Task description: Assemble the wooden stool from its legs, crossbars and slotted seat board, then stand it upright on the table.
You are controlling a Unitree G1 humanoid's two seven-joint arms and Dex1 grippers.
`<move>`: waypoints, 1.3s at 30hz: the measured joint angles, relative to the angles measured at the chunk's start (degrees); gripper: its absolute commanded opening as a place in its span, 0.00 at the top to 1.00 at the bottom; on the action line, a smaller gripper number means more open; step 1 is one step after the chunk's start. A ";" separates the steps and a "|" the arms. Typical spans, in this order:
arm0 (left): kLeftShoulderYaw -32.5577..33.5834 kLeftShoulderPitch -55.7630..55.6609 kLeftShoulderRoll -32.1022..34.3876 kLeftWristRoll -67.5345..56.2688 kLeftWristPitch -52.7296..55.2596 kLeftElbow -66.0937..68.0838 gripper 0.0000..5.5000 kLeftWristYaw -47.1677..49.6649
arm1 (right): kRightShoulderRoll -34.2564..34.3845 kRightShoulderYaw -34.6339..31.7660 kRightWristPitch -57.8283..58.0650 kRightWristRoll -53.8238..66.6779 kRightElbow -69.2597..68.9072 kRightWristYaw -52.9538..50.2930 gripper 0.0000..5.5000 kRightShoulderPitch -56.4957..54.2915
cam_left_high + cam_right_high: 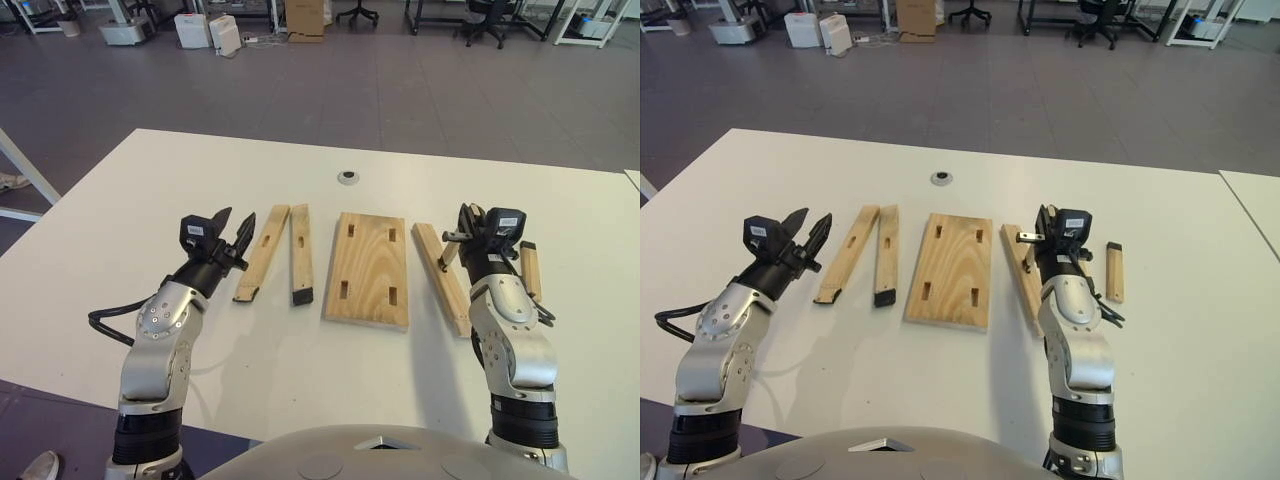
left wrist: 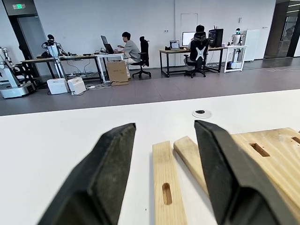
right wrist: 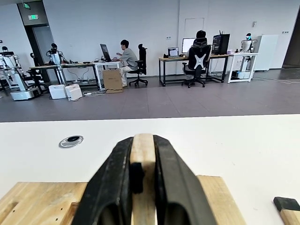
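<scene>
The slotted seat board (image 1: 366, 270) is lying in the middle of the table (image 1: 140, 210). Toward the right edge, the right gripper (image 1: 468, 224) is clamping shut on a crossbar (image 3: 143, 152), while the left gripper (image 1: 236, 226) is gaping empty beside a leg (image 1: 262, 250). Squaring the crossbar to a slot first seems wise.

Bare, pale wood with visible grain: board (image 1: 366, 268), legs (image 1: 300, 250), crossbar (image 3: 143, 154), on a smooth, matt white table (image 1: 150, 200); leg tips matt black.
</scene>
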 measured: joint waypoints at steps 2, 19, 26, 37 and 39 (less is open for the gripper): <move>-0.03 0.89 -0.54 0.25 -0.05 -0.33 0.58 0.28 | -0.68 -0.52 0.01 0.86 -0.02 1.73 0.92 0.10; -0.52 3.16 -2.57 0.92 -0.75 -3.51 0.58 2.90 | -2.73 -3.06 1.56 5.70 0.27 8.06 0.92 0.35; -0.93 3.37 -3.13 1.01 -0.76 -3.37 0.58 3.02 | -6.22 -3.24 1.95 6.20 4.93 11.70 0.92 -1.40; -0.86 3.44 -3.10 1.00 -1.31 -2.73 0.58 2.44 | -7.11 -5.98 -16.08 8.73 14.61 20.12 0.92 3.03; -0.64 3.37 -2.97 0.94 -1.59 -2.73 0.58 2.28 | -4.76 -5.61 -18.09 9.09 13.02 19.29 0.92 5.41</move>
